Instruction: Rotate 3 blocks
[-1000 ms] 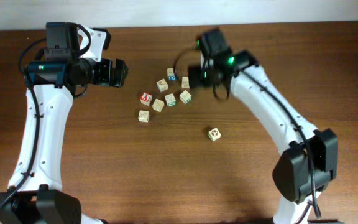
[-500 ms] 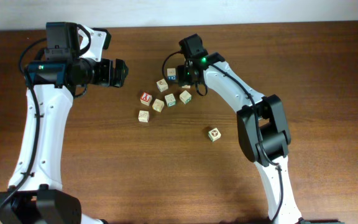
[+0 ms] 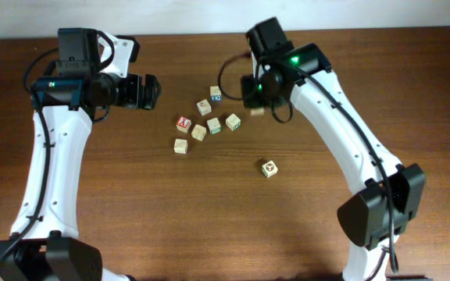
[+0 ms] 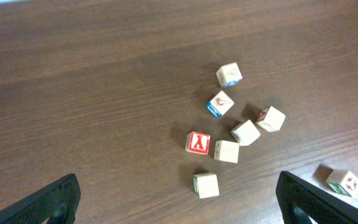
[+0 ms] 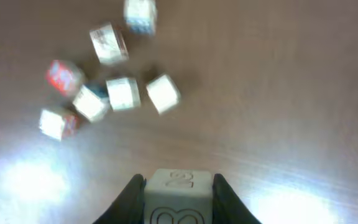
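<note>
Held block (image 5: 179,186): you have it pinched between the two fingers of the right gripper (image 5: 179,199), with a pale embossed face turned to the wrist camera. From overhead only a sliver of it shows under the jaws. It is over the table (image 3: 412,94) toward the far edge, just right of the cluster (image 3: 214,126). It is lifted clear of the wood.

Marked block (image 3: 269,168): it lies alone on the table, well apart from the cluster on the near-right side. A dark mark shows on its top face.

Cluster: seven small pale cubes lie loosely grouped, most of them apart from one another and turned at different angles. The red block (image 3: 183,122) is on the cluster's left side. The blue block (image 3: 216,93) is the one closest to the far edge. One cube sits a little apart on the near-left side. In the right wrist view the cluster is blurred, so its printed faces cannot be read there.

Left gripper (image 3: 153,92): your jaws are spread wide and hold nothing. The gripper hangs over the table left of the cluster, toward the far-left corner, and points at the cubes. In its wrist view the two dark fingertips stand at the lower corners, with the cluster between and beyond them.
</note>
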You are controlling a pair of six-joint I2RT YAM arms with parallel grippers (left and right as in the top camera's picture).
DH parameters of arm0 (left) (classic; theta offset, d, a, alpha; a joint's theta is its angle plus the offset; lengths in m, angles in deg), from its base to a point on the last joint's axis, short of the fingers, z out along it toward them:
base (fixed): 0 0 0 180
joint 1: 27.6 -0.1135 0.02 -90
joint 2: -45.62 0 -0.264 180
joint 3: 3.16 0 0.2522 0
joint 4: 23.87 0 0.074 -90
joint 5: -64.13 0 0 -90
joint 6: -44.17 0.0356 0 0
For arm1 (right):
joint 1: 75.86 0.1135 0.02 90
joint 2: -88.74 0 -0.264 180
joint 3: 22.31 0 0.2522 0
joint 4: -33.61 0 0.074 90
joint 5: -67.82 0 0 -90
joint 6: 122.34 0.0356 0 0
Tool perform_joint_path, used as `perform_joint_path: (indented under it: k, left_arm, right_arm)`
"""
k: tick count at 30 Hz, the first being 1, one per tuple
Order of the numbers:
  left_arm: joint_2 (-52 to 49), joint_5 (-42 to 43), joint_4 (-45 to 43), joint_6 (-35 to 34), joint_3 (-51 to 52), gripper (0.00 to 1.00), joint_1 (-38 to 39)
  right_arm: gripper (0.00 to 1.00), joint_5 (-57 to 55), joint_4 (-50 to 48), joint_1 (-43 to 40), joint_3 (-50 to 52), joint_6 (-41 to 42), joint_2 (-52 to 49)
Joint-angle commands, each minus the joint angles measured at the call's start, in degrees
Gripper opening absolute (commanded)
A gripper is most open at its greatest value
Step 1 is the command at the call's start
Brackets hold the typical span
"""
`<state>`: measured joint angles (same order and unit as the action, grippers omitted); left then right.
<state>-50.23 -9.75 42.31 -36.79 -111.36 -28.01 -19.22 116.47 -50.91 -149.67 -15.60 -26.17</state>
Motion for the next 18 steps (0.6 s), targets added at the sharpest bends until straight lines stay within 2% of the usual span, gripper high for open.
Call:
perform_joint_path:
  k: [1, 4, 7, 10, 11, 13, 16, 18]
  left_arm:
    - [-0.1, 0.6, 0.0, 0.9, -1.2, 0.99, -0.1]
    - [-0.1, 0.6, 0.0, 0.9, -1.2, 0.99, -0.1]
    - [-0.1, 0.6, 0.0, 0.9, -1.2, 0.99, -0.1]
    - [-0.1, 0.6, 0.0, 0.9, -1.2, 0.99, -0.1]
    - [-0.1, 0.6, 0.0, 0.9, -1.2, 0.99, -0.1]
    - [-0.1, 0.6, 0.0, 0.9, -1.2, 0.99, -0.1]
    - [-0.1, 0.6, 0.0, 0.9, -1.2, 0.99, -0.1]
    - [-0.1, 0.6, 0.0, 0.9, -1.2, 0.99, -0.1]
  right_arm:
    - [0.22, 4.3, -0.2, 3.4, 8.9, 0.3, -3.3]
    - [0.23, 3.4, -8.8, 5.8, 22.7, 3.7, -3.3]
    - [0.23, 1.3, -12.7, 5.8, 28.5, 3.7, -3.3]
    - [0.24, 1.3, -11.9, 5.8, 28.8, 3.7, -3.3]
    - [0.35, 1.3, -11.3, 5.8, 28.8, 3.7, -3.3]
    - [0.42, 1.3, -11.0, 5.8, 28.8, 3.7, -3.3]
    - [0.46, 1.3, -11.5, 5.4, 26.7, 3.6, -3.3]
    - [0.49, 1.3, -9.0, 3.8, 19.3, 1.4, -3.3]
